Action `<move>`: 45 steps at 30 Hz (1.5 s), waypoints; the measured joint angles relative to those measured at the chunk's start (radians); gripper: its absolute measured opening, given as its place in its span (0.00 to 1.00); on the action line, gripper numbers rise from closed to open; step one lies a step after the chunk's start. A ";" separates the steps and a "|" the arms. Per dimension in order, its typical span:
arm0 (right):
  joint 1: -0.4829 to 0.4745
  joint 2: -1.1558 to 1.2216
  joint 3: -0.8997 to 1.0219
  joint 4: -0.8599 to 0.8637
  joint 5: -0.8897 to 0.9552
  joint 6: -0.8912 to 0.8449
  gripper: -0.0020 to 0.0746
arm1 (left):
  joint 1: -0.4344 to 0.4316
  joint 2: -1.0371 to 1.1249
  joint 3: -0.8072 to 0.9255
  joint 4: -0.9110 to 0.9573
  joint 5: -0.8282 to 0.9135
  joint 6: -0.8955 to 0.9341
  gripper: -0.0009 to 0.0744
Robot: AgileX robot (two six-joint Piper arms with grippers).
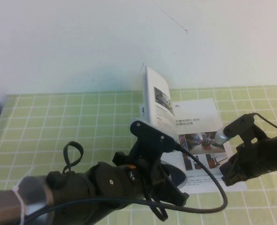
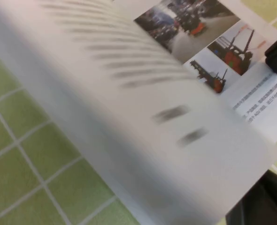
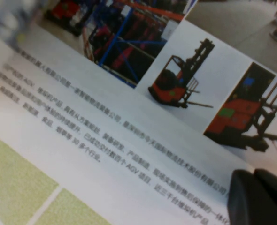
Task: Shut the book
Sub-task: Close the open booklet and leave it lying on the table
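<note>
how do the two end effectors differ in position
The left end effector is at the white photo-printed book's near left side; the right end effector at its near right corner. The upright page stands by the left end effector; the flat page lies under the right end effector. Both are black.

Book pages are showing smooth, faintly glossy printed paper. Left gripper, low by the raised page, and right gripper, at the flat page's near corner, are looking like matt black plastic (no shine). Green gridded mat is reading matt.
</note>
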 joint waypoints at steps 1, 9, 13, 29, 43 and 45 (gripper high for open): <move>0.000 0.000 0.000 0.000 0.000 0.003 0.02 | -0.009 0.000 0.000 0.011 -0.005 0.002 0.01; 0.000 -0.019 0.000 -0.026 -0.009 0.011 0.02 | -0.029 -0.010 0.000 0.074 -0.008 0.022 0.01; -0.033 -0.082 0.014 -0.099 0.000 0.016 0.02 | -0.029 -0.066 0.000 0.078 -0.008 0.110 0.01; -0.308 -0.706 0.020 -0.153 -0.006 0.015 0.02 | -0.029 -0.463 0.002 -0.510 -0.436 0.926 0.01; -0.316 -1.202 0.020 -0.168 0.342 0.064 0.02 | -0.029 -0.912 0.002 -0.560 -0.307 0.883 0.01; -0.316 -1.224 0.020 -0.181 0.446 0.067 0.02 | -0.029 -0.939 0.004 -0.554 -0.155 0.864 0.01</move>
